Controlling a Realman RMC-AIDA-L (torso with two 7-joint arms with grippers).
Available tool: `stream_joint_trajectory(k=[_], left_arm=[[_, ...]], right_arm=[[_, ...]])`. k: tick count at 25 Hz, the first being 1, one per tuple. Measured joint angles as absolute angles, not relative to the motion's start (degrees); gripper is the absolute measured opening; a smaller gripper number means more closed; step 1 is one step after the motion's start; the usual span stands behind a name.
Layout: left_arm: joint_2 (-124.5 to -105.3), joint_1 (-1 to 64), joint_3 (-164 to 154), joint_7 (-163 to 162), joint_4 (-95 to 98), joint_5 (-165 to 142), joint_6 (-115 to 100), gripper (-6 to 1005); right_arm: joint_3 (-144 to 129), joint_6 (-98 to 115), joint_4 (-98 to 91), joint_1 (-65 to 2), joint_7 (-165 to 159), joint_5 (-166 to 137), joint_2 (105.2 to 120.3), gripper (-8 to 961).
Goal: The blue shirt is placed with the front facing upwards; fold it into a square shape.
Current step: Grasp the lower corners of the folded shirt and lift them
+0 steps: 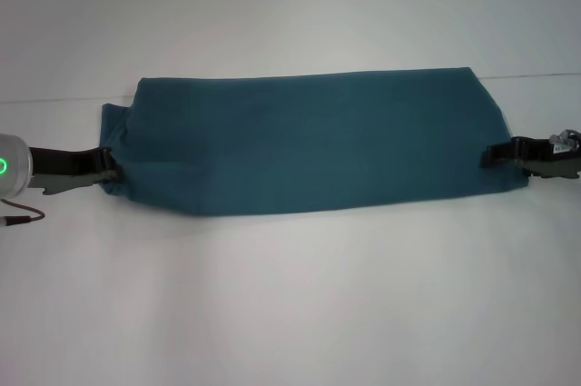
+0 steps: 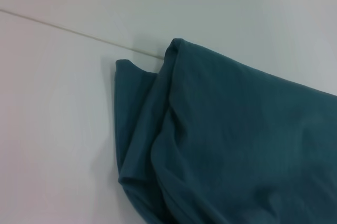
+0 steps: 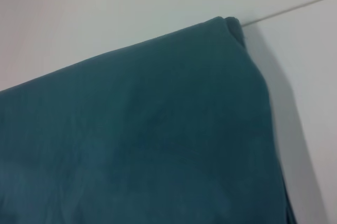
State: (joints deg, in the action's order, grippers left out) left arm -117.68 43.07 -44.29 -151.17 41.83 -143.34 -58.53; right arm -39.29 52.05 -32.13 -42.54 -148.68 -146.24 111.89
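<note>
Two grippers working opposite short ends of the blue shirt [image 1: 309, 145], lying as a long folded band across the white table [image 1: 290, 313]. No print or label showing. Left gripper [image 1: 107, 171] pinching the bunched left edge; right gripper [image 1: 490, 155] closing on the right edge. Bare surface stretching near and far of the cloth.

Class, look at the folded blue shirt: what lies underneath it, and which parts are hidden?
Under the blue shirt only the white table shows. A lower layer pokes out beside the left gripper; the right gripper meets the opposite end. Print and collar are covered.
</note>
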Motion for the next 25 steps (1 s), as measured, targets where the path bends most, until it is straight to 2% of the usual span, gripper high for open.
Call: stream_joint_trajectory(k=[5,16,19,25], left_arm=[[-117.68,43.1,-44.3,-151.2,41.8,-143.3,-58.5,12],[-117.35,43.1,-44.3,-151.3,41.6,-143.6,-59.2,13],[-116.97,43.1,-44.6,-151.0,41.5,-143.8,-60.1,13],[-116.62,43.0,-44.5,-150.9,41.8,-143.9,-62.2,13]], right_arm=[[-39.1,52.3,-32.3,-42.5,-148.8,-146.4,111.67,695],[-38.9,54.1,-32.6,-42.5,-149.1,-146.2,110.67,206],[-38.8,55.3,-33.0,-42.3,-149.1,-146.2,110.54,16],[-38.8,59.4,-34.7,-42.0,-149.2,-146.4,110.33,9]])
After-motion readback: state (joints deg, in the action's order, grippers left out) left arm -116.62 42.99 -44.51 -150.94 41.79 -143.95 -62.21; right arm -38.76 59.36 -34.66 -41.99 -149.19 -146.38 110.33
